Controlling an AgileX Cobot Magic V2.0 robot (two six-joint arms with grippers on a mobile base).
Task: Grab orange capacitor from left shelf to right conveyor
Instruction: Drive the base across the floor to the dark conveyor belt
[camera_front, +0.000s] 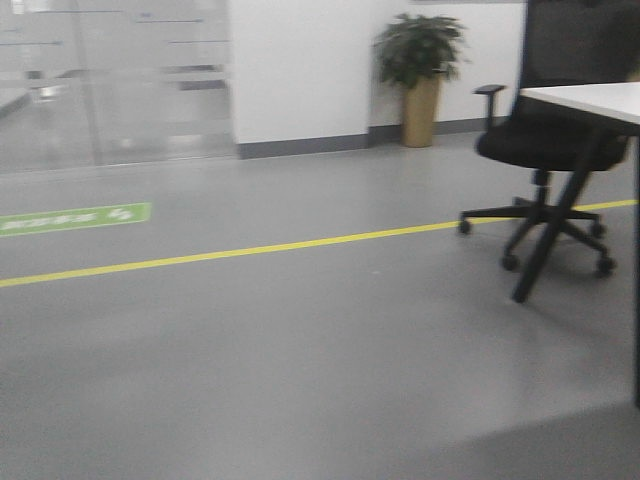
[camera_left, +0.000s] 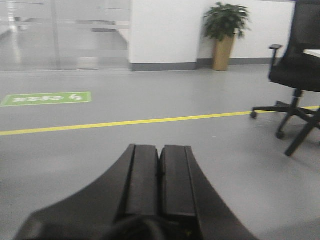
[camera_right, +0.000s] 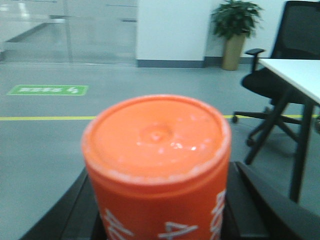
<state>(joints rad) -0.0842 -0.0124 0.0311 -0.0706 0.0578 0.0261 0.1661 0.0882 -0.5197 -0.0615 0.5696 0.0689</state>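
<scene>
The right tool (camera_right: 162, 205) has the capacitor (camera_right: 156, 140) upright between its dark fingers (camera_right: 260, 200), one on each side of the orange body. The contact lies at the blurred bottom edge of the right wrist view, so the clamp looks closed on it rather than being plainly seen. The flat orange top fills the middle of that view, with white print, a "4" among it, on the side below. The capacitor is held off the floor (camera_front: 300, 380).

The left tool (camera_left: 160, 150) has its two black fingers pressed together with nothing between them, pointing out level over the grey floor.

A yellow line (camera_front: 250, 248) crosses the floor from left to right, and a green marking (camera_front: 75, 218) lies beyond it on the left. A glass partition (camera_front: 110, 80) stands at the back left, beside a white wall. A plant (camera_front: 418, 50) in a tan pot stands against that wall. On the right a black chair (camera_front: 545, 140) on castors sits at a white table (camera_front: 590, 100) with black legs, and the line runs under the chair's base.
</scene>
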